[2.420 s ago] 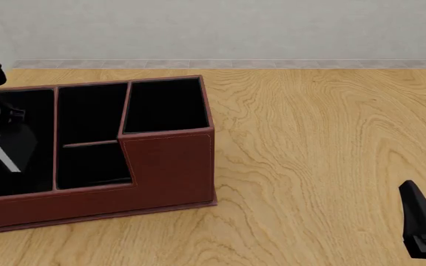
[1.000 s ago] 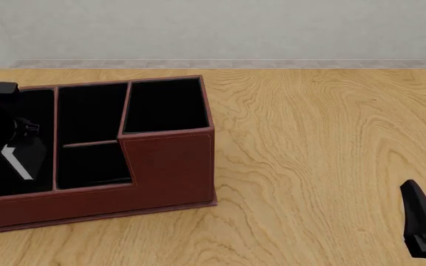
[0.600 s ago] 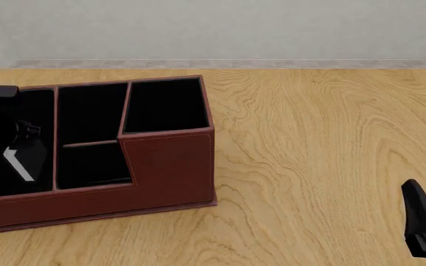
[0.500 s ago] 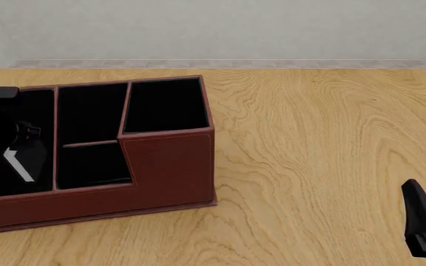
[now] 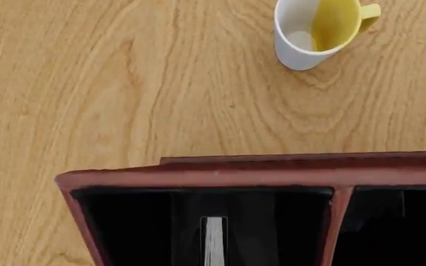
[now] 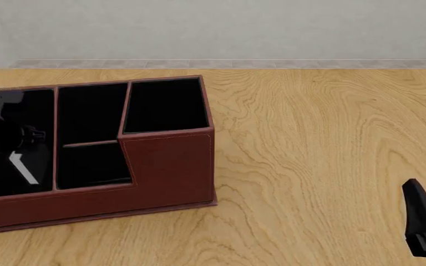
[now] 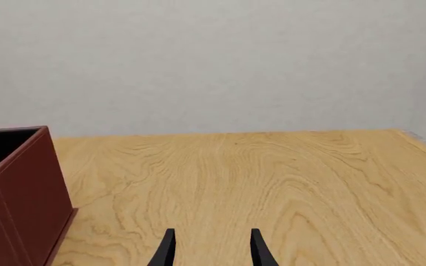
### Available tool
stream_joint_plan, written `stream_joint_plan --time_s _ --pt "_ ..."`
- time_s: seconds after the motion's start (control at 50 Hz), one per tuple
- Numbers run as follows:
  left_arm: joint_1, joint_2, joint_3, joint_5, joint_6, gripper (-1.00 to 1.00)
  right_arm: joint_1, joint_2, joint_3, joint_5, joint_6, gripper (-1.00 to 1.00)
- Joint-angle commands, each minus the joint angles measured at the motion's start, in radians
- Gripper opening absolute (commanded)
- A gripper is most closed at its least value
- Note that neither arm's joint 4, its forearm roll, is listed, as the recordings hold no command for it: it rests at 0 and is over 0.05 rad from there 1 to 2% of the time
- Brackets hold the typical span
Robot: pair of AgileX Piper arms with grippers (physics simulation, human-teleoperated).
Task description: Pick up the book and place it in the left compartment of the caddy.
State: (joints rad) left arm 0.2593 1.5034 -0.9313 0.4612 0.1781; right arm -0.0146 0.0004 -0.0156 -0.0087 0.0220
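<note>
Wood-grain counter [image 6: 331, 138] against pale grey wall [image 6: 213, 27], caddy [image 6: 168, 166] at left, book [image 6: 22, 168] inside left compartment [image 6: 13, 144], mug [image 5: 320, 30] beyond, right claw [image 7: 211, 252] spread, left claw state can't tell.

Leather-look stitched caddy [image 6: 170, 166]; glossy-grained wooden table [image 6: 324, 138]

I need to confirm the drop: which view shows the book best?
The front view: the book sits tilted in the left compartment of the caddy. The left wrist view shows only its page edge; the right wrist view misses it.
</note>
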Motion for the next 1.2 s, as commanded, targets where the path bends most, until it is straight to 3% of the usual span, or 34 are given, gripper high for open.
stream_joint_plan --time_s 0.02,0.66,0.94,0.96,1.2 --pt "0.0 0.015 0.005 -0.023 0.014 -1.0 -0.001 0.0 0.001 -0.001 0.001 1.0" --pt "0.017 0.049 0.02 -0.074 0.025 -1.0 -0.001 0.0 0.0 -0.003 0.003 1.0" --pt "-0.02 0.06 0.021 -0.064 0.004 -1.0 0.0 0.0 0.001 -0.004 0.004 1.0" --pt "-0.013 0.059 0.023 -0.066 0.014 1.0 0.0 0.0 0.001 -0.004 0.004 1.0" --pt "-0.027 0.065 0.027 -0.058 0.025 1.0 -0.002 0.0 0.003 -0.007 0.006 1.0"
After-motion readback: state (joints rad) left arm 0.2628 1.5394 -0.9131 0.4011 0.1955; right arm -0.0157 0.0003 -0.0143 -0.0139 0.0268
